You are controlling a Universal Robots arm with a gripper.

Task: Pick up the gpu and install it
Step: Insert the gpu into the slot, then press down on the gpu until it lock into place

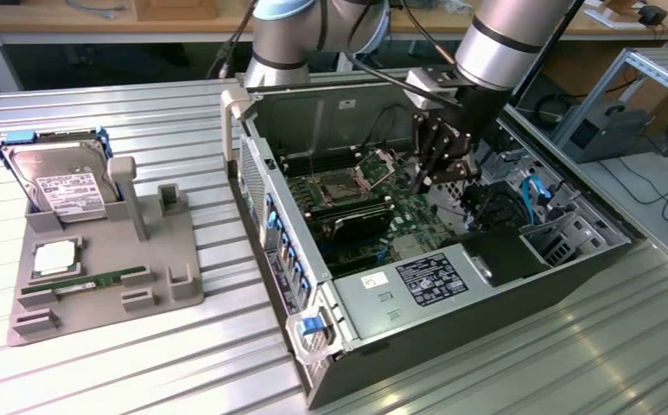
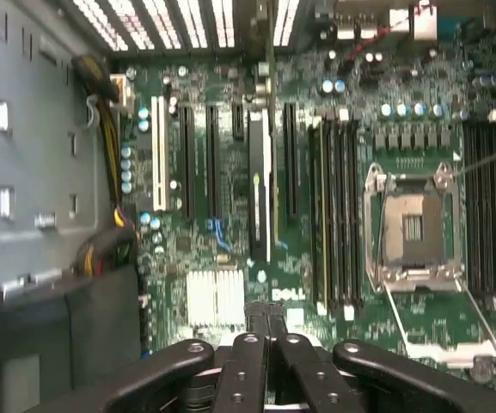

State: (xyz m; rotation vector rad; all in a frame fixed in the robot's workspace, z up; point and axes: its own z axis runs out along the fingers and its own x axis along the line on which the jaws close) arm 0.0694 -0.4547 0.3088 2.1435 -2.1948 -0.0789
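The gpu (image 2: 260, 185) is a thin black card seen edge-on, standing in a slot of the green motherboard (image 2: 222, 232), between the white slot and the memory slots. In the exterior view the gpu (image 1: 353, 226) stands upright inside the open computer case (image 1: 310, 337), just below the processor socket (image 1: 340, 184). My gripper (image 1: 440, 173) hangs above the board inside the case, apart from the card. In the wrist view my gripper (image 2: 269, 320) is shut, its black fingers pressed together with nothing between them.
On the exterior view's left, a grey fixture (image 1: 161, 290) holds a silver hard drive (image 1: 66, 186), a processor chip (image 1: 57, 258) and a green memory stick (image 1: 98, 281). Case walls, the power supply (image 1: 426, 281) and blue cables (image 1: 532, 192) surround the board.
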